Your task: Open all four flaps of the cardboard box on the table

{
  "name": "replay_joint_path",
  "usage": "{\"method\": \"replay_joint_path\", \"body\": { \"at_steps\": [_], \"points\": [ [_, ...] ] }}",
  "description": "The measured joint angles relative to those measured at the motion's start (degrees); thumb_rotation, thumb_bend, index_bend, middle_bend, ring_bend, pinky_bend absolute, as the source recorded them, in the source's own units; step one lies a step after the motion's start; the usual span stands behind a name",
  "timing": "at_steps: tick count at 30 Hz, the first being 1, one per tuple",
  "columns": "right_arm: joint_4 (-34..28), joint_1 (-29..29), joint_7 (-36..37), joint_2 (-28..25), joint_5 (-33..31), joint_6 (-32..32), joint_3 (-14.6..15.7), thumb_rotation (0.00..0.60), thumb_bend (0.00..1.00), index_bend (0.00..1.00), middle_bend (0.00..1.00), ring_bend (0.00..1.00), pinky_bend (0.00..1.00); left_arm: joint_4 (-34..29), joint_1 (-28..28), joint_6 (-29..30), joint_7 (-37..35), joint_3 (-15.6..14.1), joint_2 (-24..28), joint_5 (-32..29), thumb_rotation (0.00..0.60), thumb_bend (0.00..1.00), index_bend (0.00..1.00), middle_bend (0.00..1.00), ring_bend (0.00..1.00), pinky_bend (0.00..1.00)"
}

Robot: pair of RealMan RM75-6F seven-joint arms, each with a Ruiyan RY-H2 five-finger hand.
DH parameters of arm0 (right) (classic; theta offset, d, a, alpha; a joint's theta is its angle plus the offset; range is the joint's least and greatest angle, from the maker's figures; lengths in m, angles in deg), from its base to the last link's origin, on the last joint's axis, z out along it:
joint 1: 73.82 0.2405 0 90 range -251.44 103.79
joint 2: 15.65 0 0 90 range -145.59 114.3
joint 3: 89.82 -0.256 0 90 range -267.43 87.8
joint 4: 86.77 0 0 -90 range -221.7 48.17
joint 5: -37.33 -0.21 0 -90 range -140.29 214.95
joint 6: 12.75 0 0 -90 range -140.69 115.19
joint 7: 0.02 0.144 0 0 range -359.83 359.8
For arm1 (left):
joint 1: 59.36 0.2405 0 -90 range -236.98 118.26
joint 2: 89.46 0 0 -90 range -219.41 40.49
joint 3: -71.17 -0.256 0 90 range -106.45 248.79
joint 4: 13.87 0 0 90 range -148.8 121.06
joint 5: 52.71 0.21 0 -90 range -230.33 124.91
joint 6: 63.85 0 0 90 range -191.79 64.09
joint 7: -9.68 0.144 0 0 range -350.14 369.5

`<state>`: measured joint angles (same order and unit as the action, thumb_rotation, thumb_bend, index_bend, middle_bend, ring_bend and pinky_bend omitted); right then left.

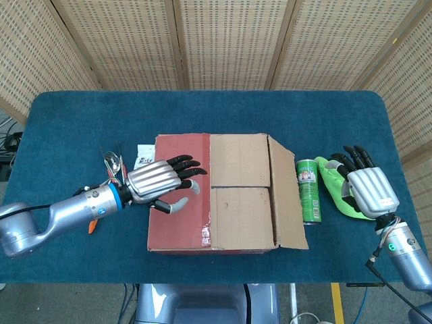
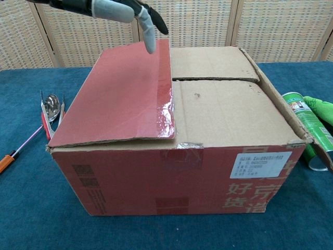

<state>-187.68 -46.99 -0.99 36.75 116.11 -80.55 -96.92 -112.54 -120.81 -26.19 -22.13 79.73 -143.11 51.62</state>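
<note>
The cardboard box [image 1: 216, 192] [image 2: 182, 130] sits mid-table. Its red taped left flap [image 1: 179, 192] [image 2: 122, 94] lies flat over the top. Two plain inner flaps [image 1: 239, 189] lie shut beside it. The right flap [image 1: 287, 196] [image 2: 281, 107] hangs outward and down. My left hand [image 1: 158, 181] [image 2: 117, 10] hovers over the red flap with fingers spread toward the middle seam, holding nothing. My right hand [image 1: 368, 189] is open to the right of the box, above a green cloth, and does not show in the chest view.
A green can [image 1: 309, 191] [image 2: 307, 122] lies right of the box beside a green cloth [image 1: 341, 192]. Left of the box lie a snack packet [image 1: 140, 156], a spoon with tongs [image 2: 51, 107] and an orange-handled screwdriver [image 2: 13, 152]. Wicker screens stand behind the table.
</note>
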Motion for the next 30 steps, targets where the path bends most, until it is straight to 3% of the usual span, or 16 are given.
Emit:
{"method": "replay_joint_path", "body": {
  "at_steps": [9,30],
  "points": [
    [0.7,-0.3,0.2,0.5,-0.3,0.6,-0.4,0.600,1.00,0.26,0.19,0.00,0.00,2.5,-4.5,-2.9,0.6,0.2,-5.2,-4.3,0.037,0.56,0.31,0.13,0.06,0.00],
    [2.2,-1.4,1.8,0.8,-0.6,1.0,-1.0,0.600,1.00,0.26,0.19,0.00,0.00,4.7,-10.1,-9.5,5.9,-0.7,-10.0,-11.2,0.037,0.55,0.34,0.14,0.06,0.00]
  ]
}}
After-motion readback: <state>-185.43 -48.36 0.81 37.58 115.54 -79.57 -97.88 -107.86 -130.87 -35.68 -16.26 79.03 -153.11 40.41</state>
